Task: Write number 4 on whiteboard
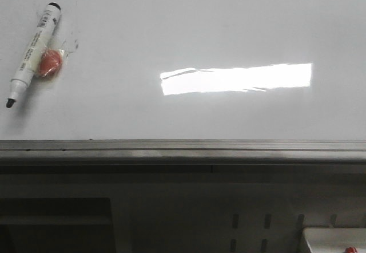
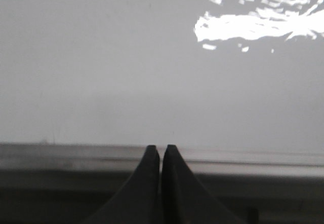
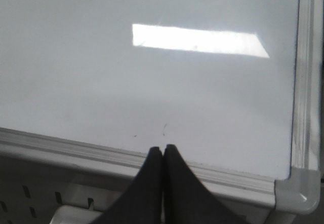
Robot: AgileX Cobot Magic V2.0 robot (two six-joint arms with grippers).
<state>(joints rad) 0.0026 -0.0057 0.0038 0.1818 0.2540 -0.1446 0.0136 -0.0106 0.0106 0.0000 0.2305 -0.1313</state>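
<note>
The whiteboard (image 1: 200, 24) fills the front view, glossy white with a bright rectangular glare and a grey metal bottom rail (image 1: 183, 149). No number 4 shows on it. A white marker (image 1: 33, 52) with a black tip lies at the far left of the board, with an orange blob (image 1: 49, 62) attached to its barrel. Neither arm shows in the front view. My left gripper (image 2: 160, 148) is shut and empty over the bottom rail (image 2: 76, 155). My right gripper (image 3: 163, 148) is shut and empty over the rail near the board's right corner (image 3: 298, 193).
Faint grey smudges (image 1: 73, 42) lie beside the marker, and small dark specks (image 3: 164, 127) sit near the right gripper. Below the rail is a dark metal frame with slots (image 1: 251, 221). A white tray corner (image 1: 334, 241) shows at the lower right.
</note>
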